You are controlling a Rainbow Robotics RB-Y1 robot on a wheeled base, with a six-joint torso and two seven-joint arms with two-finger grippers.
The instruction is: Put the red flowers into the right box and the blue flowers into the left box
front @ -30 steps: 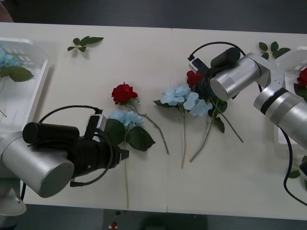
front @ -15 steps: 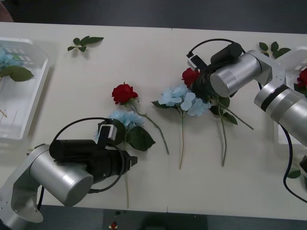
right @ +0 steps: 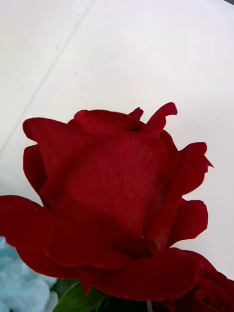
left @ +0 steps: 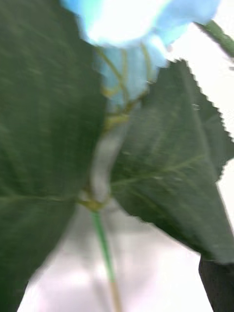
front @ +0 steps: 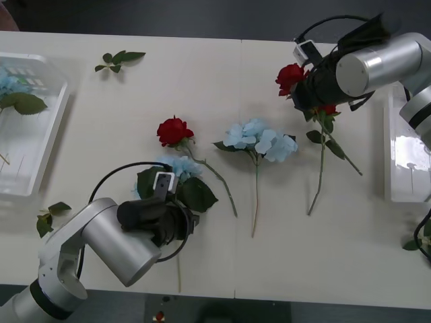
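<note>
White table [front: 222,87]; right gripper [front: 304,91] jaws hold red flowers [front: 291,75].

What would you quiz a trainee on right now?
1. True or false: the left box already holds a blue flower.
2. How many blue flowers lie on the table, outside the boxes?
3. The left gripper is over: A) a blue flower's stem; B) a rose; C) the right box.

Key: 1 true; 2 two; 3 A.
</note>
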